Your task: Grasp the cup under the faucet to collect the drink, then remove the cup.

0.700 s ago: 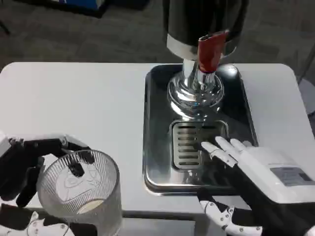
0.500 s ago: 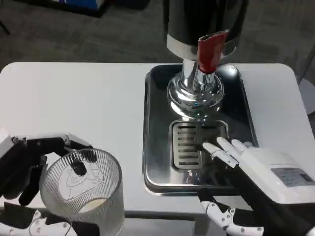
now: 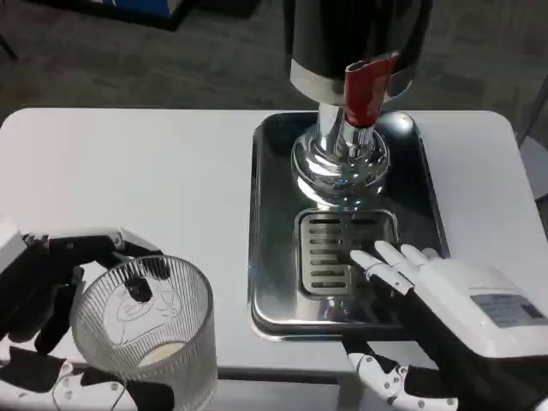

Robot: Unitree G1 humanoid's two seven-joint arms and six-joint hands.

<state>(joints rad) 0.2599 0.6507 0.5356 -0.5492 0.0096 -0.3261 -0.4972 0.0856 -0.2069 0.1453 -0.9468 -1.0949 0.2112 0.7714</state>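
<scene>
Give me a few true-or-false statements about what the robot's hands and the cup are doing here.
1. The left hand holds the cup. True.
2. The cup stands under the faucet. False: it is off the tray, at the table's near left edge.
3. The right hand holds nothing, its fingers stretched over the tray's grate. True.
4. The cup is full to the brim. False: only a little pale drink shows at its bottom.
5. The faucet handle is blue. False: it is red.
</scene>
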